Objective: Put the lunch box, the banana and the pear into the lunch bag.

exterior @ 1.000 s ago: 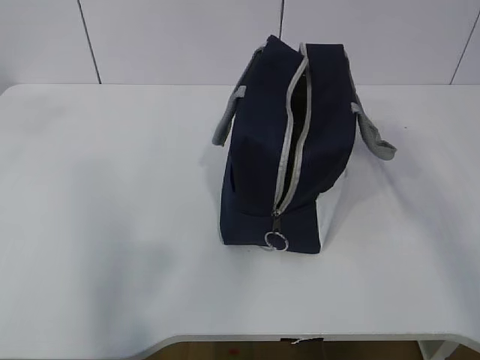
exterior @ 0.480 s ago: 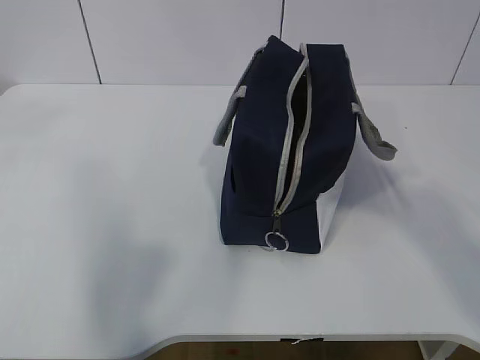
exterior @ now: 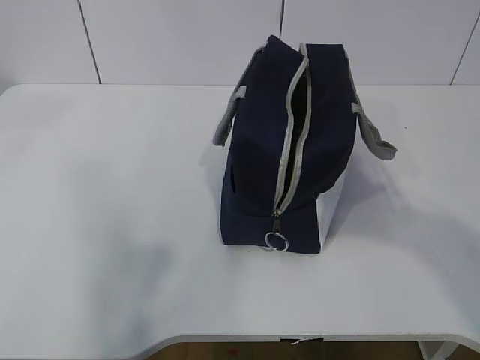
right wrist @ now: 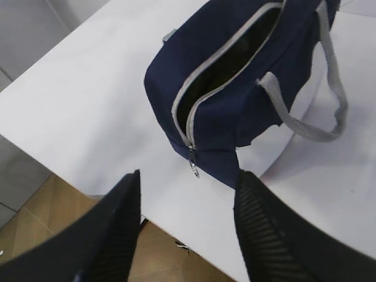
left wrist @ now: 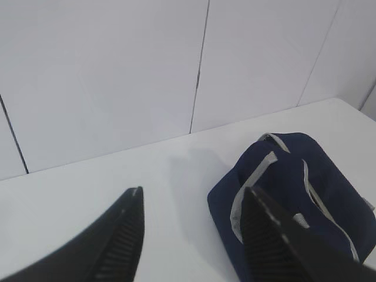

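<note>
A white table (exterior: pixel 112 225) fills most of the exterior view, its front edge along the bottom of the frame. Directly on it, right of centre, stands the navy lunch bag (exterior: pixel 262 150), grey handles drooping to either side.

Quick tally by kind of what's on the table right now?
Lunch bag: 1, navy, zipper open
Lunch box: 0 visible
Banana: 0 visible
Pear: 0 visible
Total: 1 item on the white table; what is inside the bag cannot be seen.
</note>
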